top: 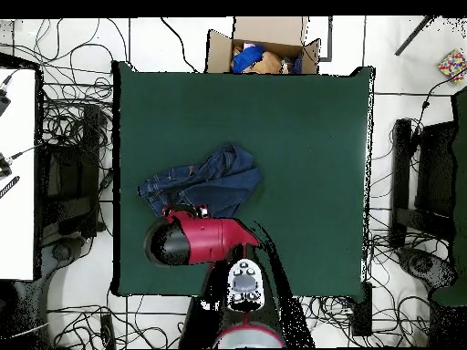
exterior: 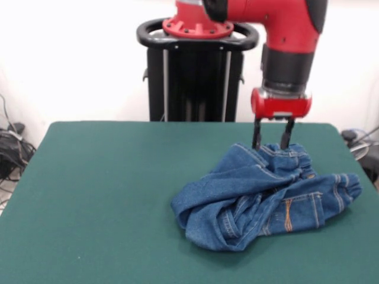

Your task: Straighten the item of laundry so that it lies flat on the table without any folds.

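Gripper (exterior: 272,144) stands with fingers spread, tips above the elastic waistband, pinching nothing that I can see. The jeans (exterior: 266,195) lie bunched toward the table's (exterior: 106,195) right edge in the front view. Soft, floppy denim, probably bulky; take hold at the waistband or a leg hem.

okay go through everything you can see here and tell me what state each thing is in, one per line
jeans: crumpled in a heap, folded over themselves, not flat.
gripper: fingers apart, tips above the jeans' far edge by the waistband.
table: green top, bare around the jeans.
cardboard box: open, things inside.
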You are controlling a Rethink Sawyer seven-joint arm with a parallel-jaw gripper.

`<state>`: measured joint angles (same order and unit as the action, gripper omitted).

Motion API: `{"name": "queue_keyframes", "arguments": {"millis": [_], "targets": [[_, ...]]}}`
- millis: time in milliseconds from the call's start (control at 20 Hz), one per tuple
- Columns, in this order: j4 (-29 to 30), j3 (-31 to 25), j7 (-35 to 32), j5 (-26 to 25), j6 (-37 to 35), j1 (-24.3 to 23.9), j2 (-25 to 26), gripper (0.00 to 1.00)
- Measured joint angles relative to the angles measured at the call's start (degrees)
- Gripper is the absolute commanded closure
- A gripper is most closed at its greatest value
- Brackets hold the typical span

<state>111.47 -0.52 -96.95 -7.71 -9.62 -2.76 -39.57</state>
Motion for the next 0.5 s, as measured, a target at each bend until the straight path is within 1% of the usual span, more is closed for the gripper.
{"name": "queue_keyframes", "arguments": {"millis": [150, 500], "targets": [[-1.4, 0.0, 0.0, 0.0, 3.7, 0.1, 4.5, 0.00], [-2.3, 0.0, 0.0, 0.0, 4.9, 0.4, 8.7, 0.00]]}}
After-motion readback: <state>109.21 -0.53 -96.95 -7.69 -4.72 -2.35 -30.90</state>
